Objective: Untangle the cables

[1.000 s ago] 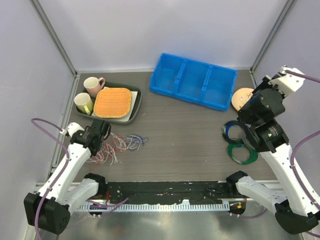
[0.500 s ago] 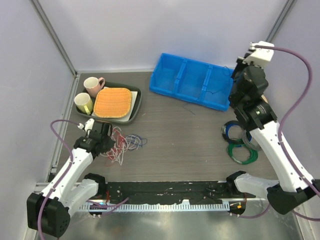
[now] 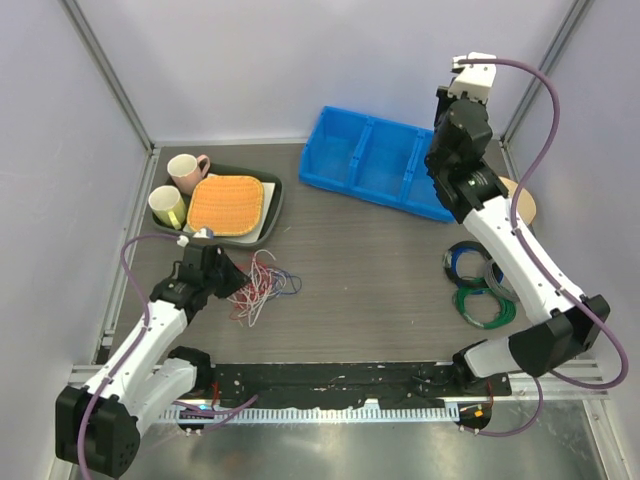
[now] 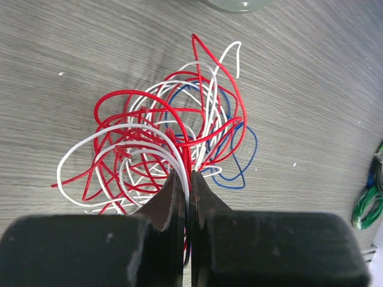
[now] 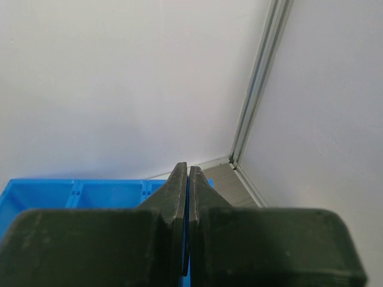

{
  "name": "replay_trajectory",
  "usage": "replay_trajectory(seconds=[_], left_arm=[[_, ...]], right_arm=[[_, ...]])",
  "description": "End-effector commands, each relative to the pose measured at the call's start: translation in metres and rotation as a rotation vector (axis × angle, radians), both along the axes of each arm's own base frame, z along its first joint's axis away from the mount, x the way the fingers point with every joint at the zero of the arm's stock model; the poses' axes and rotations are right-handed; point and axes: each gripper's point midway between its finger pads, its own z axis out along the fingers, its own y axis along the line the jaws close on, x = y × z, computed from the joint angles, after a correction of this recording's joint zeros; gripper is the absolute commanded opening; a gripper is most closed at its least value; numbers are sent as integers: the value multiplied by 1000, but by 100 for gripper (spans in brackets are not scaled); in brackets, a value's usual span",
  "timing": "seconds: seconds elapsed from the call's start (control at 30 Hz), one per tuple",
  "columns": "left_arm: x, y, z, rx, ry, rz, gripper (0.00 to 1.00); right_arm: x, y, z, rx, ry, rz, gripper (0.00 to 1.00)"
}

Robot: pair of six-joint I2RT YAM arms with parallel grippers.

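Tray (image 3: 272,215) is set at the far left corner of the tabletop (image 3: 380,270). A mug (image 3: 186,172) is stood in its far left part, a second mug (image 3: 167,206) just in front of it, and a mat (image 3: 226,204) is laid to their right. Divided bin (image 3: 385,163) is placed along the far edge, right of centre. Disc (image 3: 522,205) is found just right of the bin, near the right edge. Coils (image 3: 480,285) are laid in front of the disc. Cables (image 3: 262,280) are heaped left of centre, in front of the tray, with the left hand (image 3: 232,277) clamped on their left side.
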Motion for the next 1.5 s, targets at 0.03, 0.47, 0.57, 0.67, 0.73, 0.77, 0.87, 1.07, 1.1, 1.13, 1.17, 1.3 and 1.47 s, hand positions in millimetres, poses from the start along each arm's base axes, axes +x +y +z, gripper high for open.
replay_trajectory(seconds=[0.03,0.47,0.57,0.67,0.73,0.77,0.87,1.07,1.1,1.13,1.17,1.3,1.47], left_arm=[[10,-14,20,-52,-105,-74,0],[13,-12,13,-31,-88,-71,0],[14,-10,12,-21,-87,-63,0],[15,-10,10,-16,-81,-64,0],[16,-10,10,-14,-80,-66,0],[16,-11,10,-16,-79,-68,0],[17,-12,9,-18,-73,-74,0],[16,-14,10,-31,-71,-82,0],[16,-15,12,-36,-74,-83,0],[16,-16,12,-43,-74,-83,0],[16,-17,13,-51,-78,-88,0],[12,-17,11,-56,-54,-77,0],[8,-16,7,-62,-30,-58,0]], right_arm=[[20,-13,22,-12,-69,-52,1],[88,-50,-54,7,53,-96,1],[100,-57,-72,2,85,-117,1],[109,-65,-86,10,104,-135,1],[117,-67,-102,15,131,-136,2],[119,-66,-108,26,139,-135,5],[122,-65,-125,51,173,-141,25],[109,-50,-128,190,186,-57,84],[107,-40,-123,222,178,5,86],[101,-30,-117,236,176,73,87],[100,-2,-118,251,202,235,89],[50,121,-147,136,319,772,92],[-42,233,-184,62,341,1174,92]])
